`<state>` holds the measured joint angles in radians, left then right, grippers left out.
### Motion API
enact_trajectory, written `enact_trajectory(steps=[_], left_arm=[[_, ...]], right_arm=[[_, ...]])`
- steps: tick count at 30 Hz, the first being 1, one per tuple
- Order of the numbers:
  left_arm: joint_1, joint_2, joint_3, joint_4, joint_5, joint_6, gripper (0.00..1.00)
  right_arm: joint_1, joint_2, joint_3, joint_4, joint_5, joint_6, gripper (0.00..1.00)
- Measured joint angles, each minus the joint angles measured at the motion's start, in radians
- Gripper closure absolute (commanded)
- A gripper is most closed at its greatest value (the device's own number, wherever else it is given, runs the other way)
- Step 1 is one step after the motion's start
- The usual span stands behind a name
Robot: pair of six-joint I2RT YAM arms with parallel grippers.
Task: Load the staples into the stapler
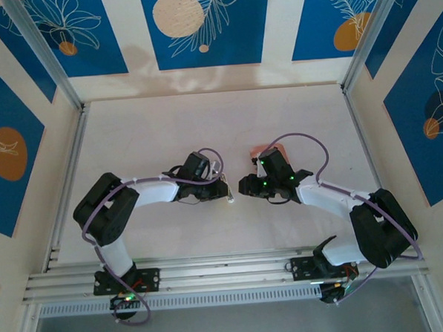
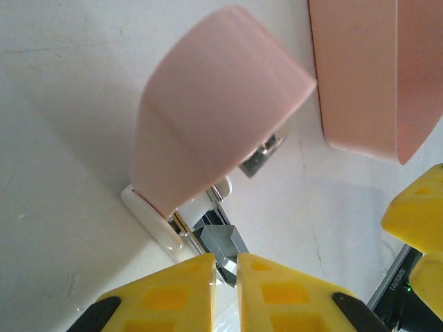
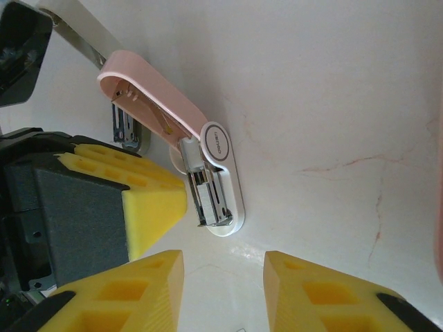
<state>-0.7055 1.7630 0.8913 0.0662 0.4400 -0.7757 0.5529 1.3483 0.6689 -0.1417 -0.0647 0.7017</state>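
Note:
The stapler [image 3: 220, 160] lies on the table with its pink lid [image 2: 214, 131] swung up and its white base [image 2: 149, 221] flat. My left gripper [image 2: 225, 261] is part shut, empty, just short of a grey strip of staples [image 2: 223, 241], which rests at the stapler's metal channel [image 3: 210, 197]. One of the left gripper's yellow fingers [image 3: 152, 200] stands beside that channel. My right gripper [image 3: 223, 280] is open just in front of the stapler's front end, with nothing between its fingers. From above, the left gripper [image 1: 224, 192] and the right gripper [image 1: 245, 185] meet at mid-table.
The shallow pink tray [image 2: 374, 69] sits just beyond the stapler, behind the right wrist [image 1: 259, 150]. Aluminium rails [image 1: 67, 189] border the white table on the left, right and near side.

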Motion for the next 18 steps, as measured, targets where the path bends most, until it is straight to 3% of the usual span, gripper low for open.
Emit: enact_trajectory(steps=[7, 10, 18], left_arm=[[0.0, -0.002, 0.0, 0.0, -0.004, 0.0, 0.77], [0.0, -0.02, -0.01, 0.0, -0.021, -0.002, 0.67], [0.0, -0.201, -0.128, 0.039, -0.13, -0.005, 0.55]], right_arm=[[0.0, -0.004, -0.005, 0.0, 0.0, 0.0, 0.64], [0.01, -0.004, -0.002, -0.008, 0.0, -0.01, 0.63], [0.088, 0.06, 0.135, -0.119, 0.052, -0.102, 0.63]])
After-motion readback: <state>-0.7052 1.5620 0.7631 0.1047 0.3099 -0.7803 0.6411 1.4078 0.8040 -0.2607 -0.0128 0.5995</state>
